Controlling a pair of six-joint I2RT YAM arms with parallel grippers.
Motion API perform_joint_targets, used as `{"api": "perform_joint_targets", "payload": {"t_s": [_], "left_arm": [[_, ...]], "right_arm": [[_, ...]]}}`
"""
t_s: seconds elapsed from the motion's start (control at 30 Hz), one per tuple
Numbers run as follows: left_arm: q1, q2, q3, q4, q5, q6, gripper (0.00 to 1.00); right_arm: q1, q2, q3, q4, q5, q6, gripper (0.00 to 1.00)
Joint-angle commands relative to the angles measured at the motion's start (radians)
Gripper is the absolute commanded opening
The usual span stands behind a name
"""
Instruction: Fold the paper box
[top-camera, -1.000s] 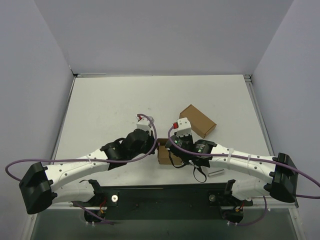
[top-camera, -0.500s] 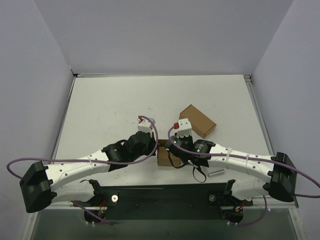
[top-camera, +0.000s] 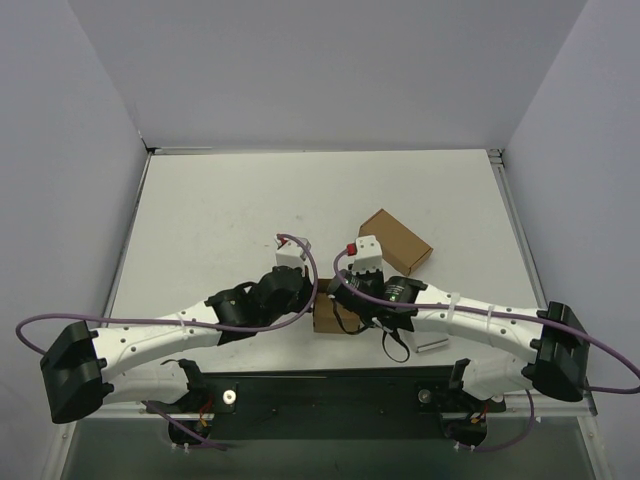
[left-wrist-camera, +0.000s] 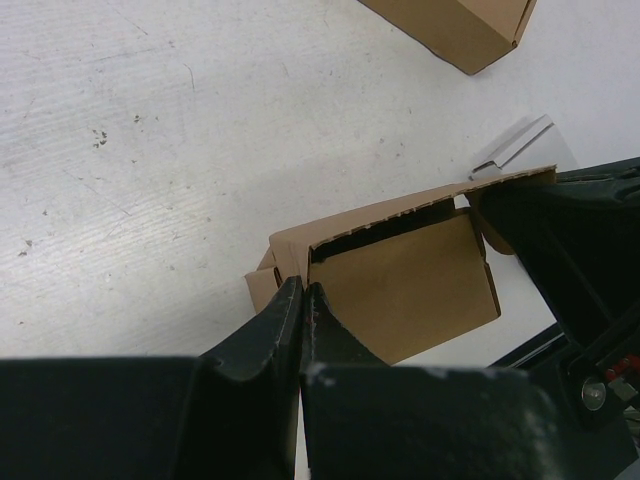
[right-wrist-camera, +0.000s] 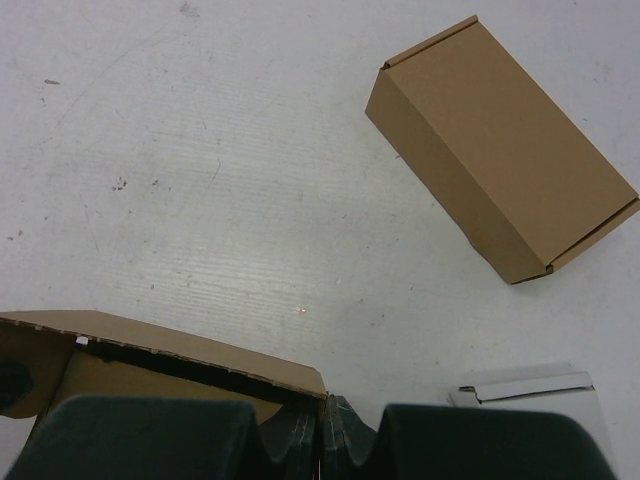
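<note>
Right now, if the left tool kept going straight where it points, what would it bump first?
The paper box. The left tool is shut with its tips at the box's near corner, seemingly pinching its wall, so it would push cardboard at once. Past that only table shows, though depth is unclear.

Bright, even, diffuse light from above in all views. White table (top-camera: 220, 210) shows no glare, only soft faint shadows under the arms. Wrist views: table grain and paper box (left-wrist-camera: 400, 285) edges sharp. Left end effector (left-wrist-camera: 303, 292) and right end effector (right-wrist-camera: 322, 412) dark, blurred, underexposed at near edge. Box interior in deep shadow.
</note>
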Motion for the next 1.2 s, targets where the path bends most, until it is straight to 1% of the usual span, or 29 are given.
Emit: {"api": "perform_joint_targets", "payload": {"t_s": [0.0,0.23,0.53,0.63,0.83,1.17], "left_arm": [[-0.046,0.004,0.008,0.146,0.089,-0.041,0.0],[-0.053,0.01,0.009,0.147,0.078,-0.041,0.0],[-0.053,-0.007,-0.001,0.132,0.067,-0.036,0.0],[-0.053,-0.01,-0.003,0.138,0.066,-0.038,0.0],[-0.053,-0.022,-0.021,0.14,0.06,-0.039,0.0],[-0.058,-0.042,-0.052,0.131,0.061,-0.047,0.0]], "right_arm": [[0.009,0.034,0.068,0.09,-0.092,0.044,0.0],[0.006,0.062,0.102,0.091,-0.111,0.041,0.0],[-0.002,0.049,0.077,0.11,-0.119,0.044,0.0],[0.002,0.04,0.054,0.127,-0.12,0.044,0.0],[0.021,0.005,-0.045,0.187,-0.097,0.068,0.0],[0.077,-0.026,-0.115,0.179,-0.02,0.077,0.0]]}}
